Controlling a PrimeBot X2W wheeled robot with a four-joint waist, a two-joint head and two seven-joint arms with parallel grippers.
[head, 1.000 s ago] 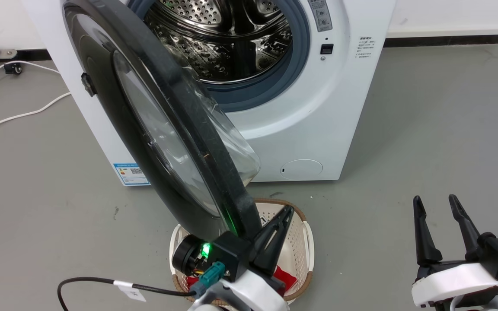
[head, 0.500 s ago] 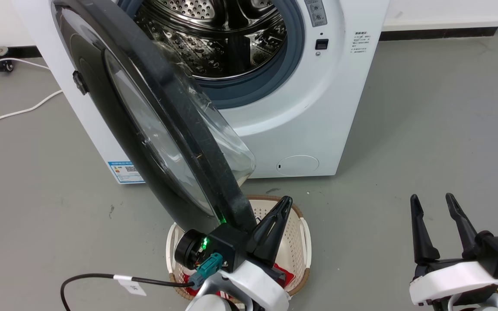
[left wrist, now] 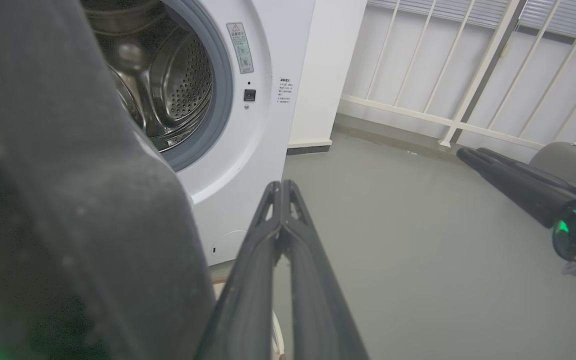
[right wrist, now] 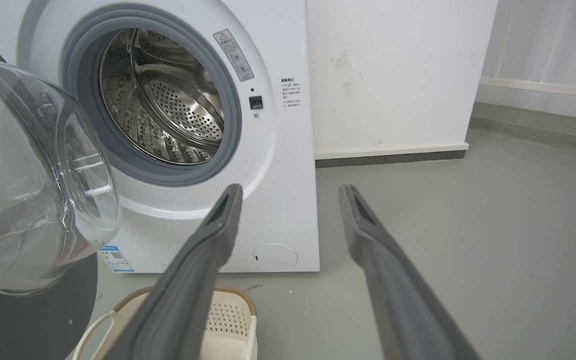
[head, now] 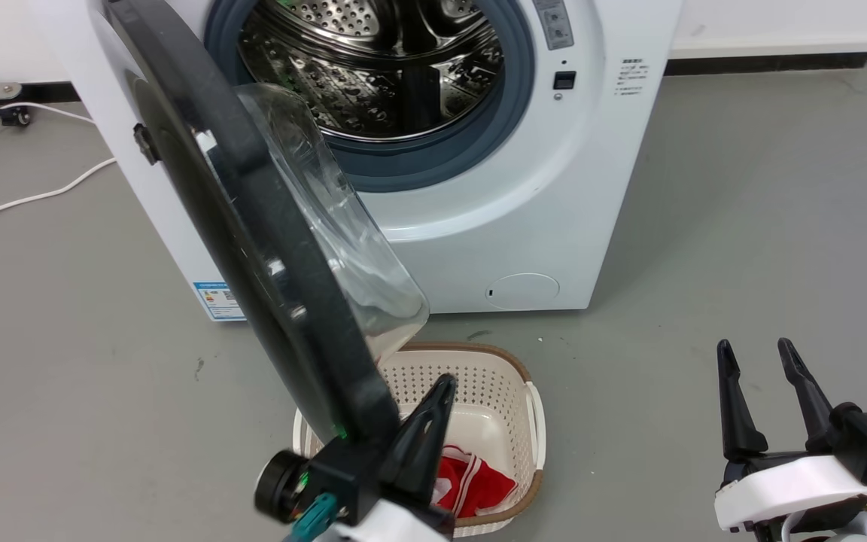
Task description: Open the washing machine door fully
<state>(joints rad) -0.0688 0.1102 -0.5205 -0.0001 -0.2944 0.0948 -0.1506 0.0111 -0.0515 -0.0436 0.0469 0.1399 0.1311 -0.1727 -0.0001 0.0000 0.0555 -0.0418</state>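
Observation:
The washing machine door [head: 275, 248] stands swung out from the white machine [head: 524, 188], its black rim edge-on toward me and its clear glass bowl [head: 328, 226] facing the drum. My left gripper [head: 445, 384] is shut with nothing between its fingers, close against the inner side of the door's lower rim. In the left wrist view the door [left wrist: 68, 200] looms dark just left of the closed left gripper [left wrist: 280, 185]. My right gripper [head: 755, 348] is open at the lower right, well clear of the machine. The right wrist view has the right gripper [right wrist: 292, 189] open toward the machine front, with the door's bowl [right wrist: 33, 190] at left.
A cream laundry basket [head: 479, 376] holding a red cloth [head: 479, 482] sits on the grey floor below the door and my left gripper. White cables [head: 27, 199] lie on the floor at the left. A small round flap [head: 522, 290] is low on the machine front.
The door has swung further open toward the left. My left gripper has moved left and down along with its lower rim, uncovering more of the basket. The right gripper has stayed put.

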